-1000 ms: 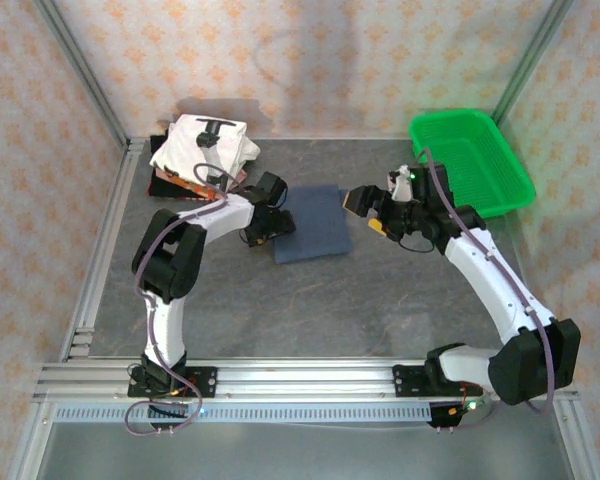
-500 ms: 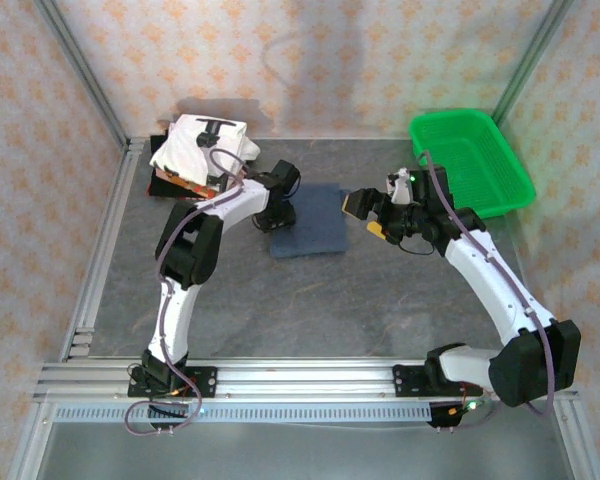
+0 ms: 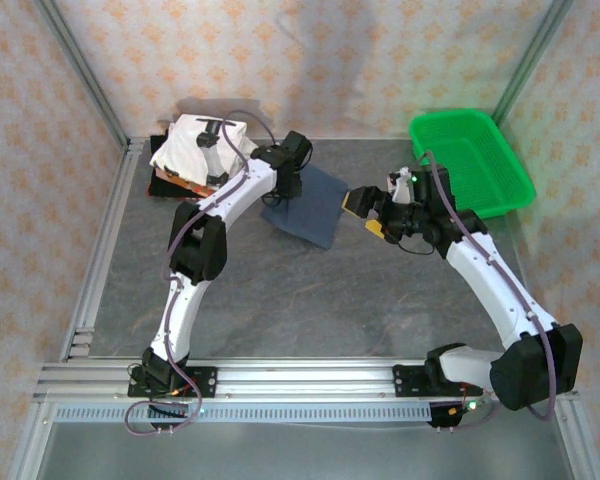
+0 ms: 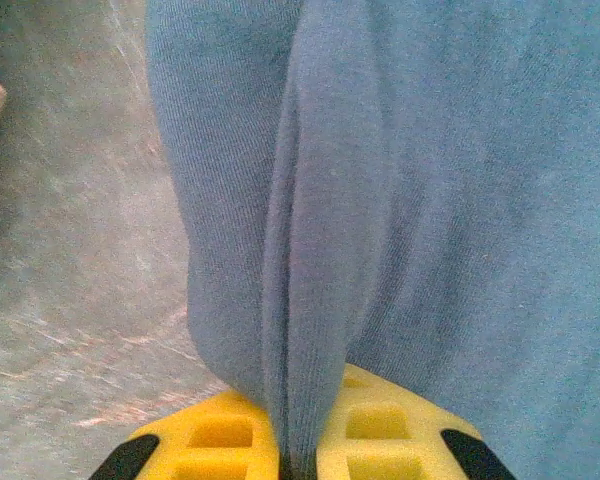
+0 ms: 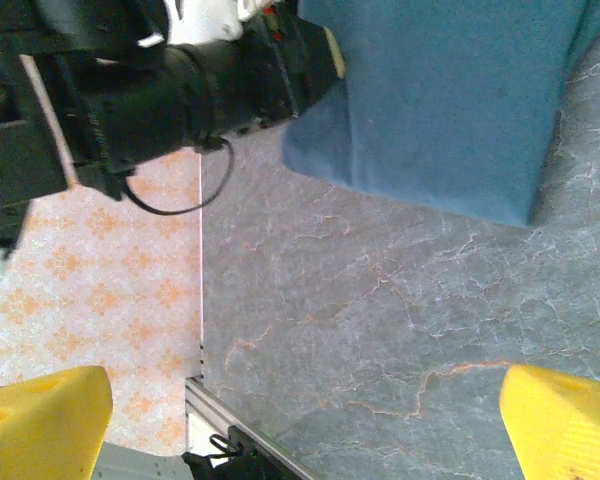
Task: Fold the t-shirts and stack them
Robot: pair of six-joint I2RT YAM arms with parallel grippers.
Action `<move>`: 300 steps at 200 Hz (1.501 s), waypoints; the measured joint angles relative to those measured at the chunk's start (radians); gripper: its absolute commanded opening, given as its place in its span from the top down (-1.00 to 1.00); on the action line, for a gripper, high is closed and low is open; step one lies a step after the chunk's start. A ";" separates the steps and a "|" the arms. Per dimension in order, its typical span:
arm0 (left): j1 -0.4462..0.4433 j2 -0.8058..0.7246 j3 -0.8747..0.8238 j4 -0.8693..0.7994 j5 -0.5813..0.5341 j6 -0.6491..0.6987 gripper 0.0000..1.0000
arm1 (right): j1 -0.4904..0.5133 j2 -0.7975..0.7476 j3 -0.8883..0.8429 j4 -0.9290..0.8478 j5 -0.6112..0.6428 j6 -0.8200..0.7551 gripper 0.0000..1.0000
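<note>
Left tool (image 4: pixel 298 458) clamps navy shirt (image 3: pixel 310 207) fold.

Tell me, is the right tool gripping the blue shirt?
No, the right tool is open over the bare table, and the blue shirt lies beyond its fingertips, apart from them.

I see my right hand (image 5: pixel 300 420) with its yellow fingers (image 5: pixel 40 415) far apart over the grey worktop (image 5: pixel 380 320), near the blue shirt (image 5: pixel 450 90).
</note>
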 measured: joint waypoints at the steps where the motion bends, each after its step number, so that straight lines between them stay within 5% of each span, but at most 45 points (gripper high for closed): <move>1: 0.000 0.000 0.005 -0.003 -0.003 0.006 1.00 | 0.000 0.000 -0.001 0.000 0.000 0.001 -0.99; 116: 0.011 0.002 0.319 -0.161 -0.181 0.388 1.00 | 0.000 0.019 -0.016 0.042 0.000 0.030 -0.99; 200: 0.103 0.002 0.471 -0.167 -0.165 0.572 1.00 | 0.000 0.070 -0.016 0.042 0.000 0.034 -0.99; 300: 0.249 0.002 0.536 -0.128 -0.062 0.608 1.00 | 0.005 0.158 0.011 0.042 0.000 0.064 -0.99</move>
